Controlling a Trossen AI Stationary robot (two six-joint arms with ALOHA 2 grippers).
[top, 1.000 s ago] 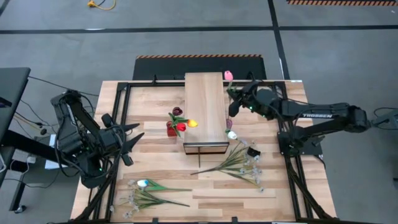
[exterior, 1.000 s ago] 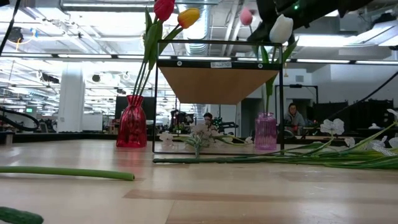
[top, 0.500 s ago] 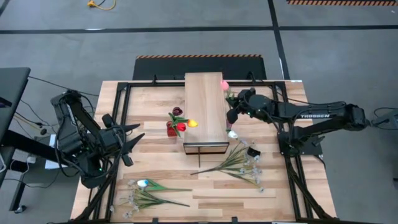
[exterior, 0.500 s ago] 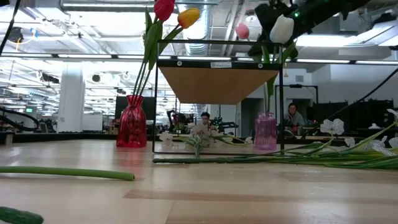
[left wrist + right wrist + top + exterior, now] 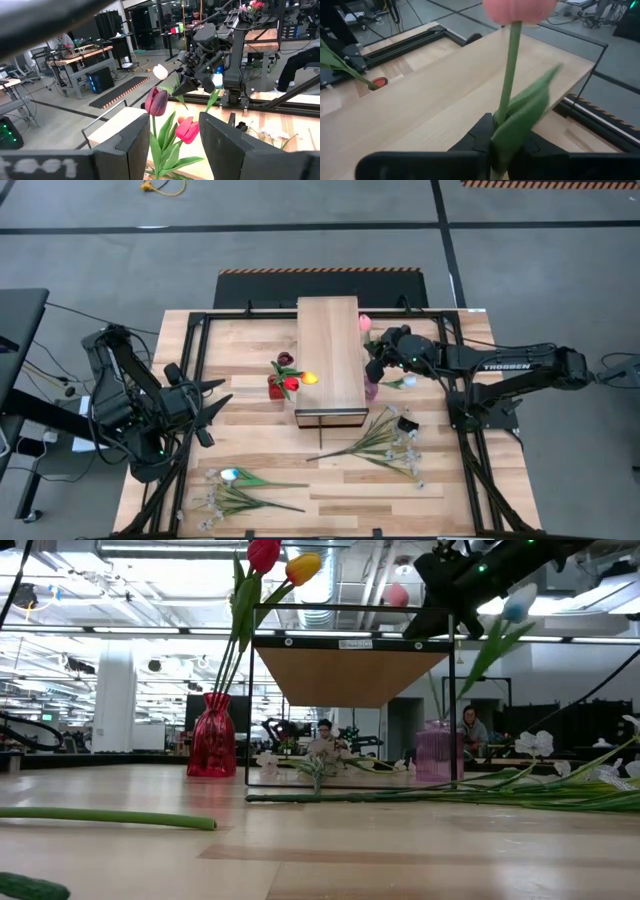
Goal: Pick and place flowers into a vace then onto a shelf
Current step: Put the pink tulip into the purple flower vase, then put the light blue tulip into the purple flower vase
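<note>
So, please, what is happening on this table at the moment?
The right gripper holds a pink tulip by its stem just above the pink vase, beside the shelf. A white tulip leans out of that vase. The red vase on the other side of the shelf already holds tulips. More flowers lie loose on the table. The left gripper waits open at the table's left edge.
</note>
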